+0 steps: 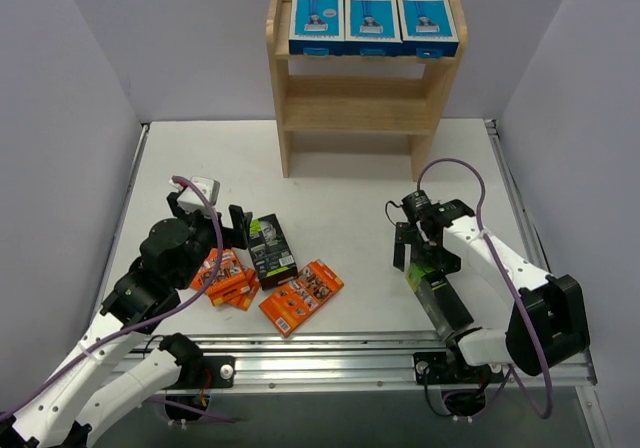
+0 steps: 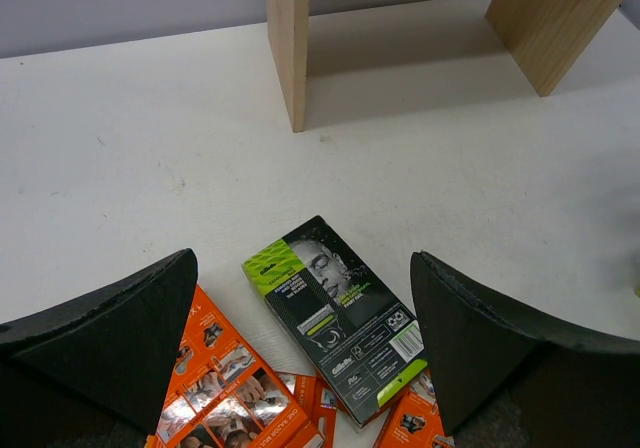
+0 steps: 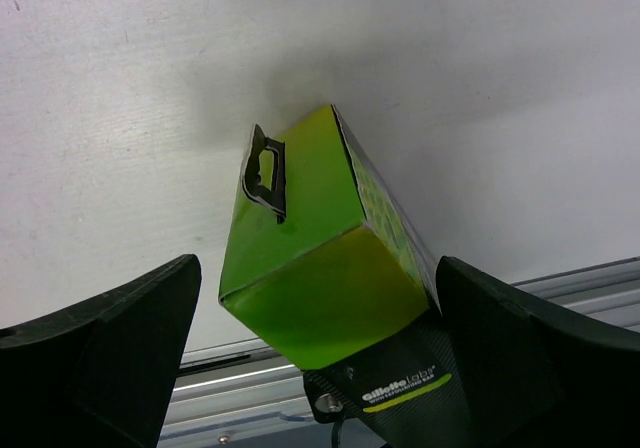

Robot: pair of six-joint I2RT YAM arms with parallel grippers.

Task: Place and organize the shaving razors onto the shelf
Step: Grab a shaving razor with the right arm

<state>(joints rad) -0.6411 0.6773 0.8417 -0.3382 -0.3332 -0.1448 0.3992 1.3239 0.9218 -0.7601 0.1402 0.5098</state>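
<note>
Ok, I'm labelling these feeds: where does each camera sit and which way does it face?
Top: above and behind, looking over the table to the shelf; left arm and right arm show.
Left wrist: on that arm, facing the black box, orange packs, shelf legs; open left gripper shows.
Right wrist: down onto a green box; open right gripper shows.
Shared: black box, in top and left wrist.
</note>
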